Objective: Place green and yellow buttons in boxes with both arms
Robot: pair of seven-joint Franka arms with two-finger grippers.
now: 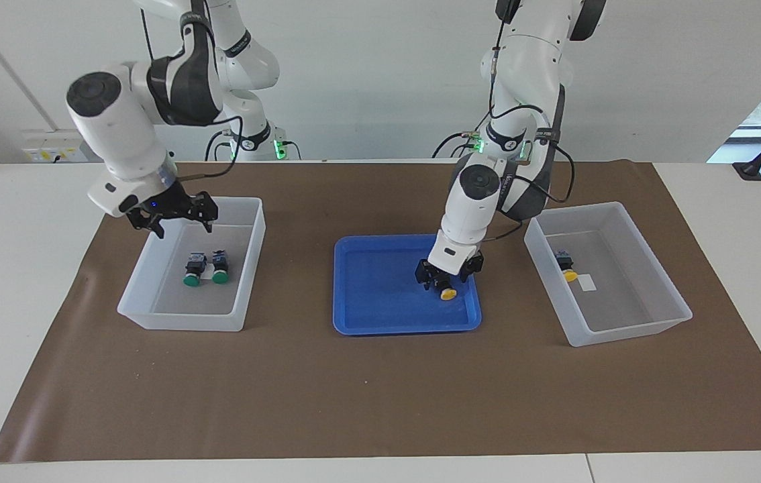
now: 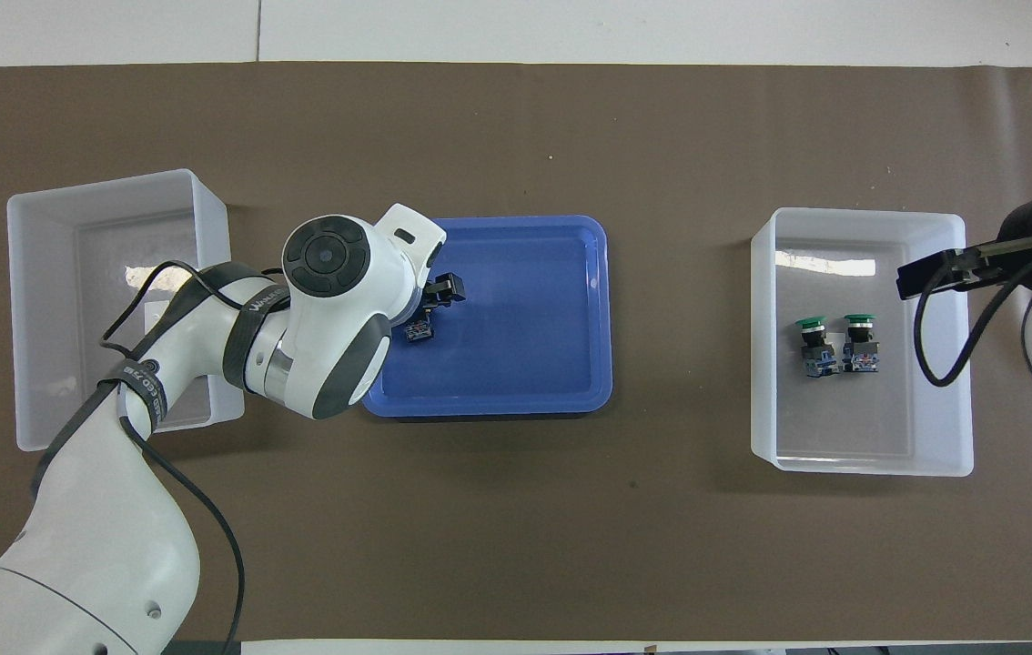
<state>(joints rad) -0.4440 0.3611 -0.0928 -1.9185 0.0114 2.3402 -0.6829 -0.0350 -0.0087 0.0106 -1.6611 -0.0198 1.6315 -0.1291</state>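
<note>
My left gripper [image 1: 446, 274] is down in the shallow blue tray [image 1: 380, 315], open, with its fingers on either side of a yellow button [image 1: 448, 294] that lies on the tray floor. In the overhead view the gripper [image 2: 430, 309] partly hides this button [image 2: 419, 330]. My right gripper [image 1: 180, 220] is open and empty, raised over the box [image 1: 186, 320] at the right arm's end; it also shows in the overhead view [image 2: 935, 273]. Two green buttons [image 1: 194, 270] [image 1: 221, 267] lie side by side in that box [image 2: 857, 218]. The other yellow button [image 1: 567, 265] lies in the box [image 1: 629, 332] at the left arm's end.
A brown mat [image 1: 380, 402] covers the table. The tray sits in the middle between the two boxes. In the overhead view the left arm [image 2: 325, 318] covers part of the box [image 2: 106, 186] at its end and hides the button in it.
</note>
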